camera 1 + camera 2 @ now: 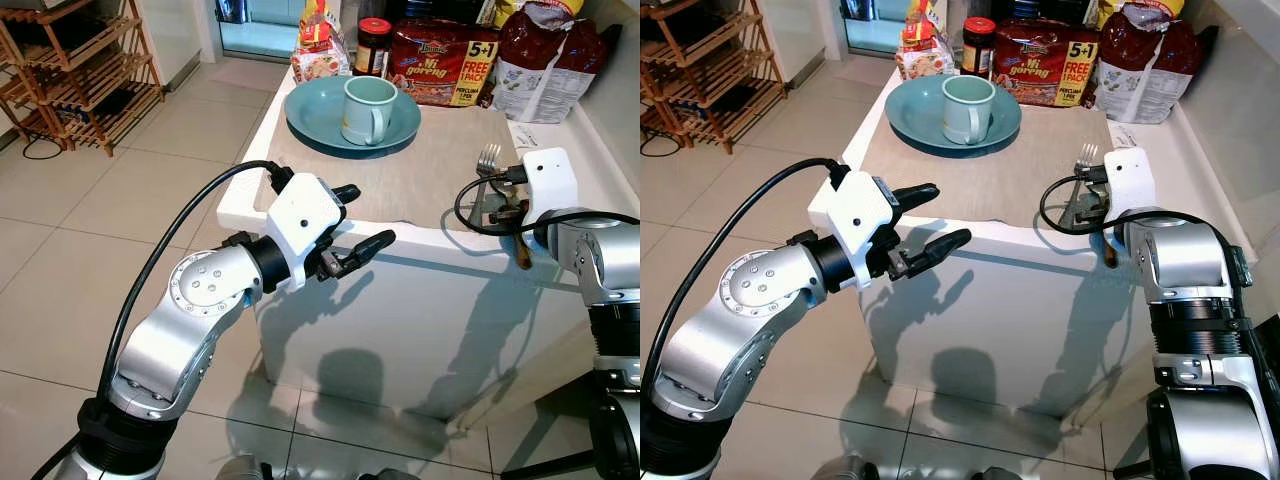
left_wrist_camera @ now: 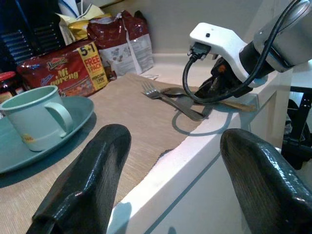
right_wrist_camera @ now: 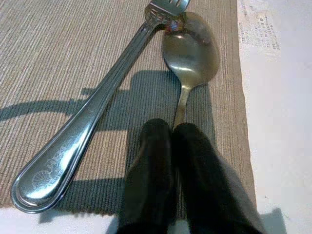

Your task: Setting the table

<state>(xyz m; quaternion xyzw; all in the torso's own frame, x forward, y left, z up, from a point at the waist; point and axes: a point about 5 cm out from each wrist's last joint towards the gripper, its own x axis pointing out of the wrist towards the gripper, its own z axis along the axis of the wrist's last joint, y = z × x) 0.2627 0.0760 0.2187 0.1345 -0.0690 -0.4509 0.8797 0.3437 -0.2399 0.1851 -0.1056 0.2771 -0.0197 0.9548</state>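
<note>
A teal plate (image 1: 310, 125) with a teal mug (image 1: 368, 108) on it sits at the far left of a beige placemat (image 1: 420, 175) on the white table. A metal fork (image 3: 97, 112) and a spoon (image 3: 191, 46) lie side by side on the mat's right part, near the front edge. My right gripper (image 3: 173, 141) is shut on the spoon's handle, low over the mat. My left gripper (image 1: 355, 220) hangs open with nothing in it, just off the table's front left corner and a little above its top.
Along the table's back stand a noodle pack (image 1: 443, 62), a dark jar (image 1: 372, 45), a snack packet (image 1: 318, 50) and a red and white bag (image 1: 545, 60). A paper slip (image 1: 525, 135) lies right of the mat. A wooden rack (image 1: 80, 70) stands on the tiled floor, far left.
</note>
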